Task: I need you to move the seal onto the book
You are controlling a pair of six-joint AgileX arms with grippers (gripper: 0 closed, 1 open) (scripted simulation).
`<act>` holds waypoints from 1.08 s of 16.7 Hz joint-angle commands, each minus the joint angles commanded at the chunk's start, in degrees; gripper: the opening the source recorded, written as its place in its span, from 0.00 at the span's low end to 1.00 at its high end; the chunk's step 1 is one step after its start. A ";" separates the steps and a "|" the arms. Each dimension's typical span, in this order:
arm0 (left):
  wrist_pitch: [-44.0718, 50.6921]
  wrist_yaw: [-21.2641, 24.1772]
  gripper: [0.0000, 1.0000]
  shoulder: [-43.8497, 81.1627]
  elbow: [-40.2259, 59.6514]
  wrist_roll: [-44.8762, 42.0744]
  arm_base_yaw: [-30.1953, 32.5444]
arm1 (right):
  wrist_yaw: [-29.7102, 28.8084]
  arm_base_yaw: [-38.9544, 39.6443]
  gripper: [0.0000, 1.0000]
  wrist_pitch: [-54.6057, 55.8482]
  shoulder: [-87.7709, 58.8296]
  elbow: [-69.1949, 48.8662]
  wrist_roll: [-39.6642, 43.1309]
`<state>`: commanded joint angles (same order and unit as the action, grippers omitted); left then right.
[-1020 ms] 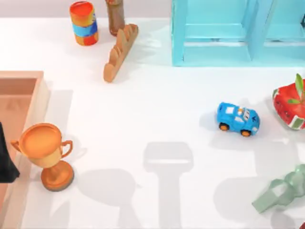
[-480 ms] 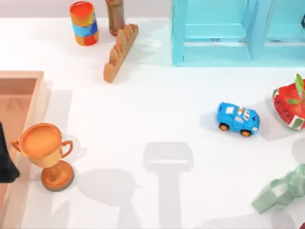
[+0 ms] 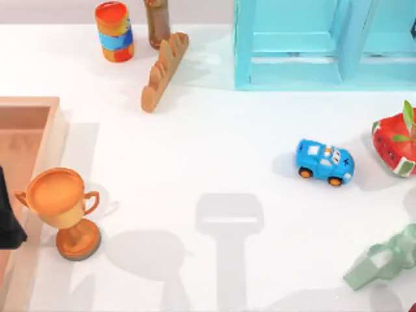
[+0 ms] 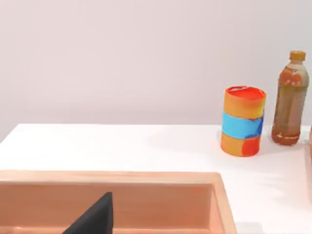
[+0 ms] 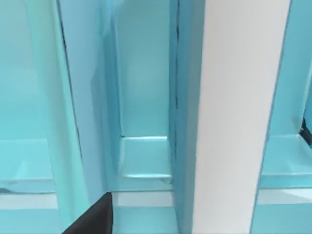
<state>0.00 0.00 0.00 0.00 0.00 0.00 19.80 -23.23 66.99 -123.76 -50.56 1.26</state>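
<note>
One toy car (image 3: 324, 162), one trophy (image 3: 62, 209), one striped can (image 3: 114, 31), one bottle (image 3: 156, 23), one bread loaf (image 3: 164, 71), one shelf unit (image 3: 325, 44), one wooden tray (image 3: 45, 140), one red pot (image 3: 395, 145), one green clip (image 3: 383, 259).

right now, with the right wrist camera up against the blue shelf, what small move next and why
Probably ease the right arm back from the light-blue shelf: its wrist view faces the uprights at close range, and a wider look should help find the seal and book. The left arm is parked over the wooden tray.
</note>
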 joint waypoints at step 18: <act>0.00 0.00 1.00 0.00 0.00 0.00 0.00 | -4.29 3.93 0.92 -12.31 -14.47 -27.05 -0.33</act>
<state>0.00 0.00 0.00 0.00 0.00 0.00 15.51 -19.29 54.69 -138.23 -77.62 0.93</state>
